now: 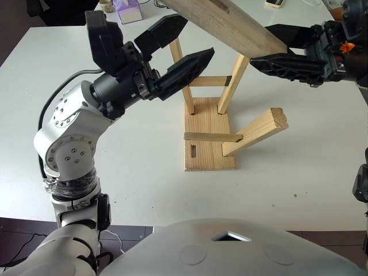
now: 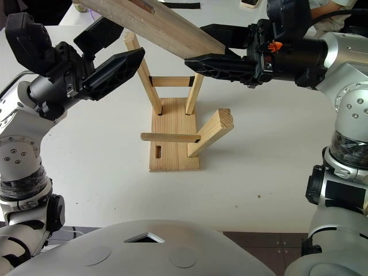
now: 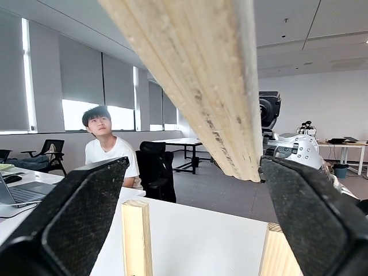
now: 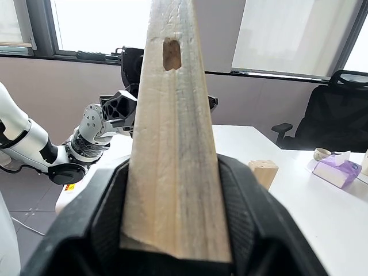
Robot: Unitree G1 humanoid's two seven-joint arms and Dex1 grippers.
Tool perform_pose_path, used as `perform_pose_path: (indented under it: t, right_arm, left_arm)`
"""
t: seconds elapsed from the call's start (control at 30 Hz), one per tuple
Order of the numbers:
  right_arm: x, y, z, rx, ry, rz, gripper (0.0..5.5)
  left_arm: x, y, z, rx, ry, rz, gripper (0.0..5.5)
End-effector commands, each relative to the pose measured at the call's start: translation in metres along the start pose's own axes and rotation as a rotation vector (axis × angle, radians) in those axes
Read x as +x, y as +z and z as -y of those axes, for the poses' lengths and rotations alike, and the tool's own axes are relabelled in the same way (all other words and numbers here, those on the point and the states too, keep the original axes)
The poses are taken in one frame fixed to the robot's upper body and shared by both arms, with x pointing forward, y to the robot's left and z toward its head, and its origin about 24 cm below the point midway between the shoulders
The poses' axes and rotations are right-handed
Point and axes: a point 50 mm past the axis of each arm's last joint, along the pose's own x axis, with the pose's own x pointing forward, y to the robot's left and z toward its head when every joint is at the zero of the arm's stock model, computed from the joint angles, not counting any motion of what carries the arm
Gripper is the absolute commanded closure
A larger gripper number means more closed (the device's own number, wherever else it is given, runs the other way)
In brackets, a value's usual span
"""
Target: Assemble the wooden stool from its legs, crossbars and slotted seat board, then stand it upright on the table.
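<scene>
Right hand (image 2: pixel 195 43) is clamped on the end of a slotted stool leg (image 1: pixel 230 23), which I see tilted in the air above the counter (image 1: pixel 115 172). Left hand (image 1: pixel 200 34) gapes wide and holds nothing, just beside the upright legs (image 1: pixel 183 75). These are joined by a crossbar (image 1: pixel 210 81) and stand in a flat base board (image 1: pixel 207 155). A third leg (image 1: pixel 259 131) leans on it.

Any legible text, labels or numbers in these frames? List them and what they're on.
None readable.
Purple tissue box: print too small to read.
Small yellow sticker: blurred.
Orange tab on the right end effector: no legible marking.
Slotted leg: no print.
</scene>
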Motion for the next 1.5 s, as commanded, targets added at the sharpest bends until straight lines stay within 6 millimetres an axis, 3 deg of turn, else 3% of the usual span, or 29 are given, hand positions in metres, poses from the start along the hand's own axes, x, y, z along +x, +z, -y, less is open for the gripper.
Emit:
perform_pose_path:
  t: [0.03, 0.7, 1.1, 1.5]
  right_arm:
    - [0.002, 0.008, -0.001, -0.029, 0.016, 0.000, 3.46]
    - [0.004, 0.003, -0.001, -0.055, -0.012, 0.003, 3.46]
    - [0.000, 0.008, -0.001, 0.099, 0.126, 0.060, 3.46]
    - [0.003, 0.007, -0.004, 0.128, 0.214, 0.025, 3.46]
  left_arm:
    - [0.000, 0.002, 0.001, -0.008, 0.001, 0.006, 1.26]
    - [-0.003, 0.004, -0.013, -0.089, -0.009, 0.012, 1.26]
    - [0.008, 0.019, -0.001, -0.107, -0.155, 0.104, 1.26]
    - [0.020, 0.026, 0.009, -0.090, -0.232, 0.132, 1.26]
